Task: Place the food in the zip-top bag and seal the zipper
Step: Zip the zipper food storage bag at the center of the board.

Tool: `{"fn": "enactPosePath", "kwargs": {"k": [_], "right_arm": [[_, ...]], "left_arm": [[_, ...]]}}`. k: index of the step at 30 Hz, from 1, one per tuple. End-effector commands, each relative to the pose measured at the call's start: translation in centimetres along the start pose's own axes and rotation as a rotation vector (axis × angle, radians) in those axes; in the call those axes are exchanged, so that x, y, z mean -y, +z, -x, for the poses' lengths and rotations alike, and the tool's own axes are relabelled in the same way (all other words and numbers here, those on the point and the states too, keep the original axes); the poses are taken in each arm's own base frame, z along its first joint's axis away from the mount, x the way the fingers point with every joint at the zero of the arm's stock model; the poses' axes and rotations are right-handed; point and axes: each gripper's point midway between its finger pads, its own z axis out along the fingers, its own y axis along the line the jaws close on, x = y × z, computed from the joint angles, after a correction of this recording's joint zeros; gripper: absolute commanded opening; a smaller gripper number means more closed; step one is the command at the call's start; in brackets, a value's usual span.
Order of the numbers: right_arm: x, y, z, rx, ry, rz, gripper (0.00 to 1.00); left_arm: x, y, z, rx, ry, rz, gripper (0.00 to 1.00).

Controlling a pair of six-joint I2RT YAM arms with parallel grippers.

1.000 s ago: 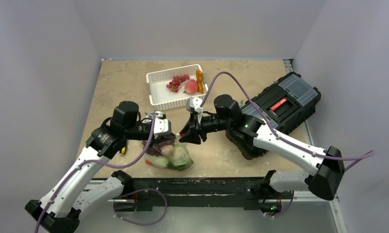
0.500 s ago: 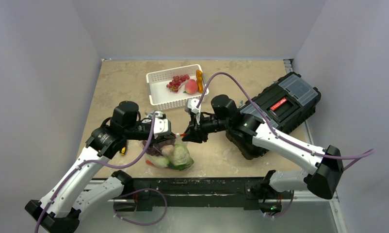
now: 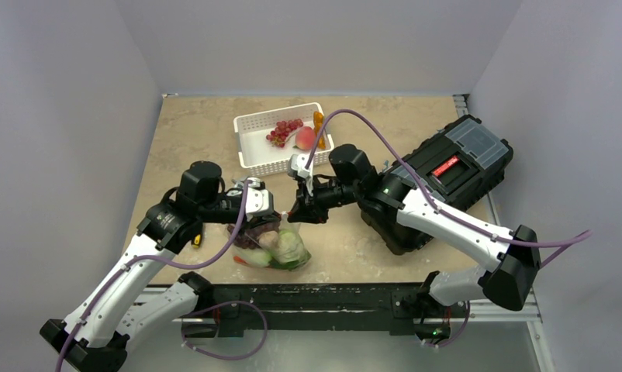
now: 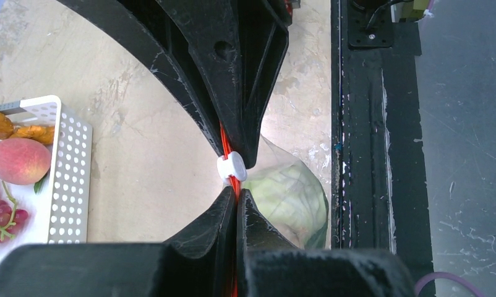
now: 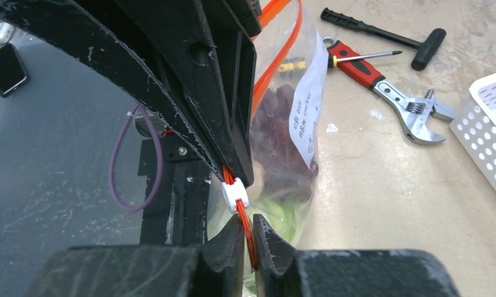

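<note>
Left gripper (image 4: 235, 201): clamped tight on the zipper (image 4: 234, 183), just beside the white tab (image 4: 231, 167).
Right gripper (image 5: 250, 228): fingers drawn in on the same orange strip, on the tab's other side.
Zip-top bag (image 3: 274, 248): hanging from both grippers near the table's (image 3: 191, 132) front edge.
Left wrist: cabbage (image 4: 287, 195) inside the bag; peach (image 4: 17, 159) and red grapes (image 4: 1, 213) in the white basket (image 4: 69, 167), carrot (image 4: 10, 128) at its edge.
Right wrist: dark purple grapes (image 5: 276, 114) behind the label (image 5: 307, 117); adjustable wrench (image 5: 412, 111), yellow-and-black-handled screwdriver (image 5: 357, 65) and black T-handle tool (image 5: 388, 34) beyond the bag.
Writing: handwritten lines on the label, too small to read.
Top view only: black toolbox (image 3: 447, 167) on the right.
Since a second ago: right gripper narrowed; bag unmoved.
</note>
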Motion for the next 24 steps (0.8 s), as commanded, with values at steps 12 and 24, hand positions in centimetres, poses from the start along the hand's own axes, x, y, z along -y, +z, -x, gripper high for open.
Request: {"fn": "enactPosePath", "kwargs": {"k": [12,24], "right_arm": [[0.8,-1.8,2.8,0.158,-0.015,-0.205,0.0],[-0.2,-1.9,3.3,0.164,-0.06,-0.148,0.0]], "left_arm": [[0.0,-0.2,3.2,0.13,0.058,-0.001,0.68],[-1.1,1.4,3.8,0.152,-0.03,-0.053,0.52]]}}
